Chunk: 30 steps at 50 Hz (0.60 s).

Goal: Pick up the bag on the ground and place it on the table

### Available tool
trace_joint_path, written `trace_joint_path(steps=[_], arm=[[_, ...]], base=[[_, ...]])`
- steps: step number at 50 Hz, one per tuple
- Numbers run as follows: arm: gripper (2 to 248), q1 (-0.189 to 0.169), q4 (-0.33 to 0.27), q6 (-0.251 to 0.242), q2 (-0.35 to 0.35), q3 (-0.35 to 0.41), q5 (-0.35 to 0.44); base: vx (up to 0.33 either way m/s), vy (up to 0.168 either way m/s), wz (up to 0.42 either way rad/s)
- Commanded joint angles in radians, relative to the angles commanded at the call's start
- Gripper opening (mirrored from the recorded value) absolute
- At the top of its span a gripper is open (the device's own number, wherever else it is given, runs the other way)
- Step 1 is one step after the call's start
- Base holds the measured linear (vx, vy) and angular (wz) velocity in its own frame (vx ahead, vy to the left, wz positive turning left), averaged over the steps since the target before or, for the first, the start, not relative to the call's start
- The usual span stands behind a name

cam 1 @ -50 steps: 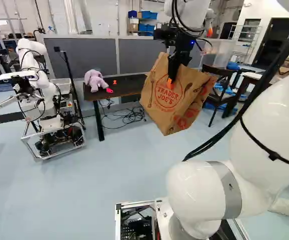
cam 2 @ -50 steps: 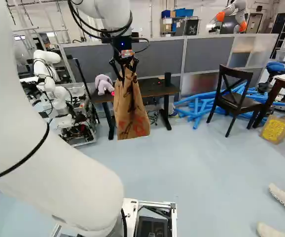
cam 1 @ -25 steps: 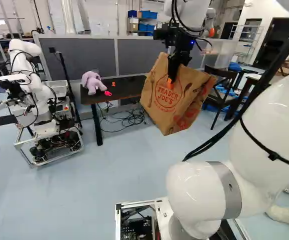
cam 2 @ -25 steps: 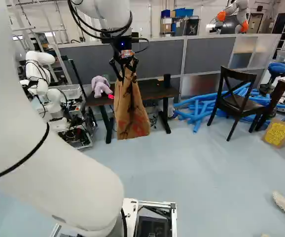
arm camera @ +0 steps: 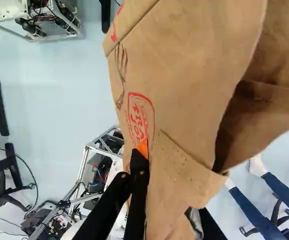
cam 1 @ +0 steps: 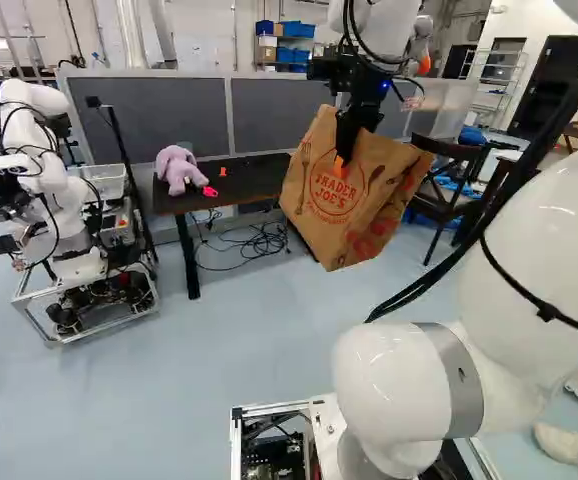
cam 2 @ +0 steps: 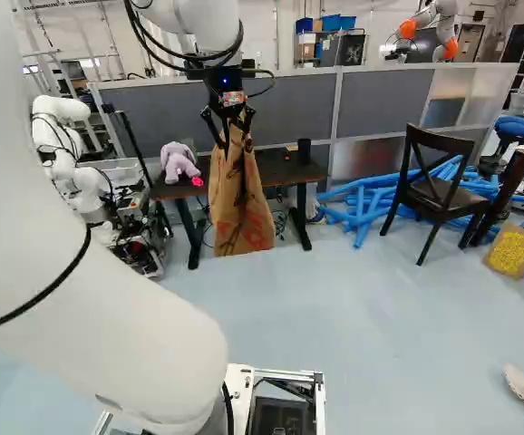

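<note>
Gripper (cam 2: 233, 136): closed w/ bag (cam 1: 341, 205) pinched btwn its 2 fingers; we've got hold nr the top.
Bag pos.: hangs tilted from our gripper, in front of worktop (cam 1: 231, 180) in L base view.
Worktop: carries purple plush (cam 1: 177, 170) & sm. pink item (cam 1: 209, 191).
Chair (cam 2: 434, 188): R of worktop, R base view.

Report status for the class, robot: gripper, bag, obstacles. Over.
Gripper shut on paper bag. Bag hanging off the floor, not yet on table. Purple plush toy on table, may crowd the set-down.
</note>
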Motion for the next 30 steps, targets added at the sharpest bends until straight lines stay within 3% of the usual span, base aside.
trace_joint_path(steps=[21,30], arm=[[21,0.000,0.000,0.000,0.000,0.000,0.000],[21,0.000,0.000,0.000,0.000,0.000,0.000]], base=[[0.129,-0.070,0.005],[0.144,-0.052,0.131]])
